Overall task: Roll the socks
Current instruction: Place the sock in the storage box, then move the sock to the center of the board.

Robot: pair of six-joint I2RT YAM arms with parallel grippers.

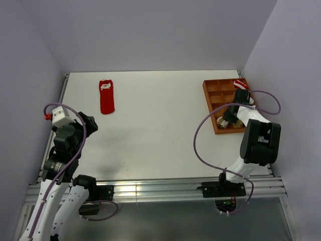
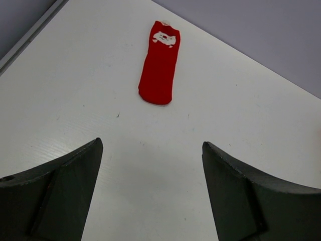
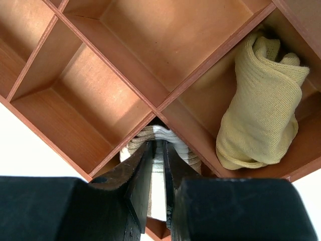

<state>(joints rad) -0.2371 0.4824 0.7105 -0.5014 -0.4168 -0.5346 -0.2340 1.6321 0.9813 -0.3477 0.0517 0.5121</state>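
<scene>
The red sock (image 1: 106,96) with a white mark lies flat at the far left of the table; it also shows in the left wrist view (image 2: 160,69). My left gripper (image 2: 150,165) is open and empty, hovering well short of it, and shows in the top view (image 1: 89,122). My right gripper (image 3: 159,150) is shut on the brown-and-tan striped sock (image 3: 176,143), pinching a fold of it inside a compartment of the wooden tray (image 1: 212,103). The mustard-yellow sock (image 3: 261,108) sits rolled in the adjoining compartment.
The tray (image 3: 130,55) has several empty compartments with thin dividers. A red-and-white striped bundle (image 1: 240,83) sits in its far right corner. Grey walls close in the table on three sides.
</scene>
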